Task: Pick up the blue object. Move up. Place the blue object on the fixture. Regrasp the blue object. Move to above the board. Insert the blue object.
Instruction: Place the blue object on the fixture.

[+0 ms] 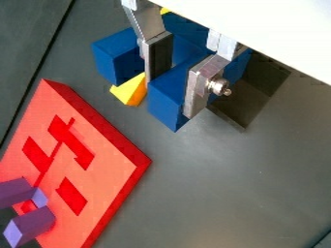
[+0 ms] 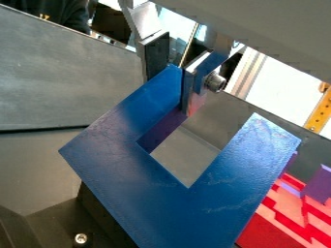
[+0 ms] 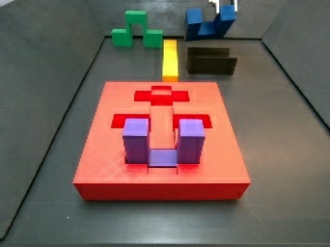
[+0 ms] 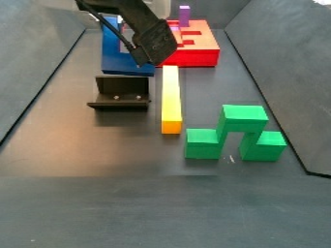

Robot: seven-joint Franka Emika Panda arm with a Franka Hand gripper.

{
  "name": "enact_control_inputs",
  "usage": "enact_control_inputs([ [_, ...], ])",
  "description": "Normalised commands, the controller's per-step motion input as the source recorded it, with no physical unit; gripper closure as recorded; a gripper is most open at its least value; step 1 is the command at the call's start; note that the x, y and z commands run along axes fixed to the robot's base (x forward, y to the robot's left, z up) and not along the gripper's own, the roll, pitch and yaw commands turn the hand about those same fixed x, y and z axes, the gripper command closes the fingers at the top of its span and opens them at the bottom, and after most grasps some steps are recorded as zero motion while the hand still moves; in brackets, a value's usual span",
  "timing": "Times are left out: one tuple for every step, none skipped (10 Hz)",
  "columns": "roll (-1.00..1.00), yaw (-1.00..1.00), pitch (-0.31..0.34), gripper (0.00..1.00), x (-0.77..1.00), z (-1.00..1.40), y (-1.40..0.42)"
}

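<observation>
Colours at this moment. The blue object [image 2: 155, 145] is dark blue throughout, plain and unpatterned, and sits between the silver finger plates with dark pads of the gripper [image 1: 181, 73], above the fixture [image 4: 123, 92], which is black. The board [image 3: 161, 135] is bright red, its recesses a darker red. A purple block [image 3: 161, 143] stands on the board, lighter than the blue object. A long bar [image 4: 169, 97] is yellow with an orange-toned side. The blocks [image 4: 233, 133] are green. The floor [image 4: 155, 194] is dark grey.
</observation>
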Motion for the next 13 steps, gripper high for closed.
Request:
enact_control_inputs([
  [0.00,-0.18,0.334,1.00,0.74,-0.29,0.00],
  [0.00,-0.37,0.363,1.00,0.60,-0.30,0.05],
  [0.00,-0.37,0.331,1.00,0.53,-0.25,0.06],
  [0.00,-0.30,0.314,1.00,0.40,-0.27,0.04],
  [0.00,-0.27,0.317,1.00,0.39,-0.29,0.05],
  [-0.08,-0.21,0.234,1.00,0.53,-0.19,0.06],
  [-0.08,-0.17,0.240,1.00,0.51,-0.15,0.07],
  [0.00,-0.10,0.183,1.00,0.32,-0.17,0.11],
  [0.00,0.00,0.083,1.00,0.16,-0.18,0.14],
  [0.00,0.00,0.060,1.00,0.14,-0.19,0.15],
  [0.00,0.00,0.031,1.00,0.20,-0.22,0.10],
  [0.00,0.00,0.000,1.00,0.25,-0.23,0.03],
  [-0.02,0.00,0.000,1.00,0.33,-0.19,0.00],
])
